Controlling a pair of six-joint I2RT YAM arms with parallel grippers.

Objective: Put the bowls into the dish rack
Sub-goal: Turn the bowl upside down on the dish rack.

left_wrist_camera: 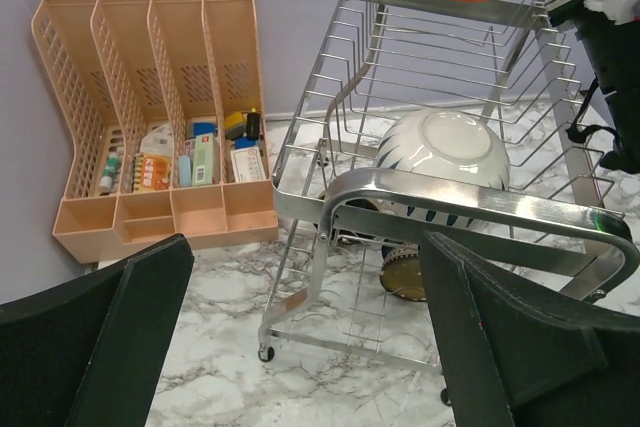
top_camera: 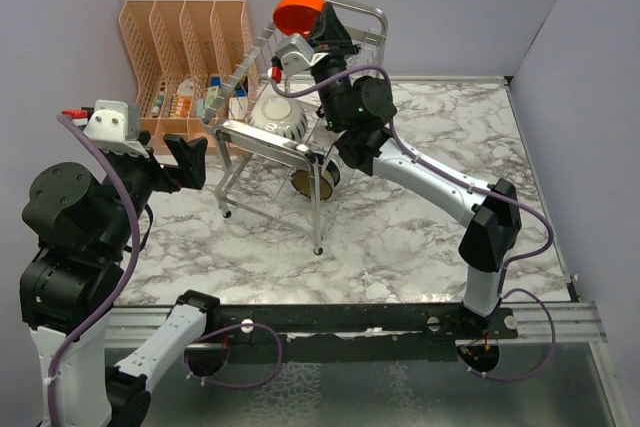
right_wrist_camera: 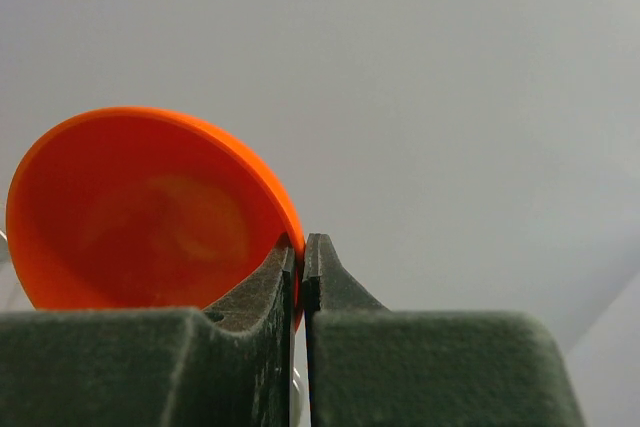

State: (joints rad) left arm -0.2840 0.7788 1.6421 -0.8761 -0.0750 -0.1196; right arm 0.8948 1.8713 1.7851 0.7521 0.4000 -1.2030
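A: Is the right gripper (right_wrist_camera: 302, 257) clamping the red bowl (right_wrist_camera: 140, 212) by its rim?
B: Yes, it's holding it on edge over the dish rack (top_camera: 265, 140), which is lying at six o'clock from it.
A: And the left gripper (left_wrist_camera: 307, 247)?
B: Gaping, empty, hovering at the rack's nine o'clock. The right gripper's nearer. The bowl's looking glossy, round, orange-red.
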